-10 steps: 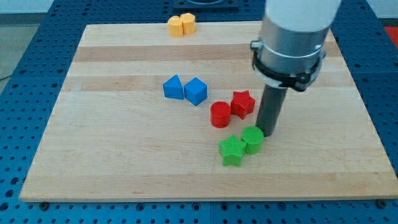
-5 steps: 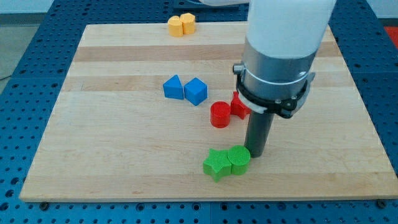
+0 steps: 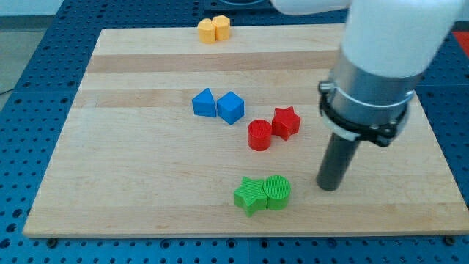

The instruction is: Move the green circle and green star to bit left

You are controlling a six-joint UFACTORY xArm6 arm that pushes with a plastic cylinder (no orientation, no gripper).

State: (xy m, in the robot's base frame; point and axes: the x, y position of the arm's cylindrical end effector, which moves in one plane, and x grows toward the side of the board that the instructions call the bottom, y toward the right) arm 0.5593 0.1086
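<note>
Green circle (image 3: 278,192) and green star (image 3: 250,195) are sitting pressed together near the view's bottom edge of the wooden board (image 3: 132,183), the star on the view's left of the circle. To the view's right of the pair, my tip (image 3: 330,188) is resting on the board, near the circle but clearly apart from it, with bare wood between them. I am carrying only a plain dark rod with no jaws to spread or pinch, so nothing is being held, and the grey cylinder of the arm (image 3: 381,66) is rising above it toward the view's top right.

Farther up the board, the red circle (image 3: 259,136) and the red star (image 3: 286,122) are lying side by side, seemingly touching, though the seam between them is hard to read from this angle. Both are lying well apart from the green pair. Left of them in the view, a blue triangular block (image 3: 204,103) and a blue cube (image 3: 231,107) are sitting against each other.

At the view's top edge, two yellow blocks (image 3: 213,29) are huddling together; their shapes are too small to make out with confidence.
</note>
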